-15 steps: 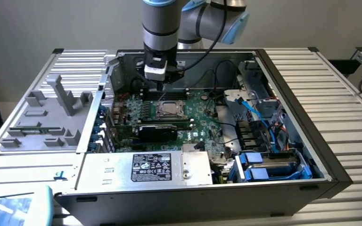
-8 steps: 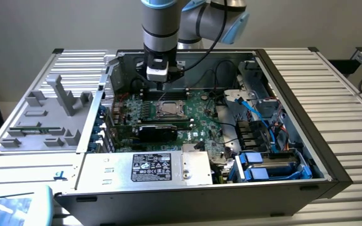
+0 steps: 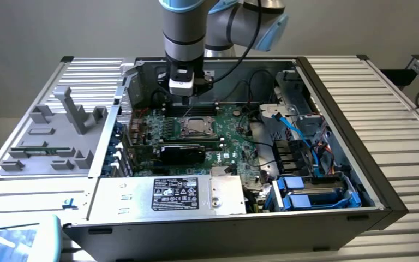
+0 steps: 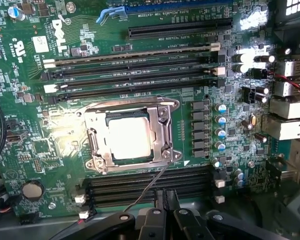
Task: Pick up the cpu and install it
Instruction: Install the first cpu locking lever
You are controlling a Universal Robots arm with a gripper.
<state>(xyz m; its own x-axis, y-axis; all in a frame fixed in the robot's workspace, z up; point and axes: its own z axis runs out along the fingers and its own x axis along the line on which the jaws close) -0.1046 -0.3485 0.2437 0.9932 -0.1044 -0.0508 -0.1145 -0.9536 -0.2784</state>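
Observation:
The cpu (image 4: 129, 138), a shiny silver square, lies flat inside the metal socket frame (image 4: 164, 131) on the green motherboard (image 4: 200, 165). In the exterior view the cpu (image 3: 193, 127) sits in the middle of the open computer case, and my gripper (image 3: 184, 101) hangs just above and behind it, over the memory slots. From the wrist, my gripper (image 4: 165, 199) is shut, its fingers pressed together with nothing between them, a little way off the socket's edge. A thin metal lever sticks up from the socket's corner.
Black memory slots (image 4: 135, 62) flank the socket on both sides. A silver labelled power supply box (image 3: 172, 195) fills the case's front, and blue cables and drive bays (image 3: 307, 188) sit at the exterior view's right. A grey parts fixture (image 3: 53, 136) rests on the table at the left.

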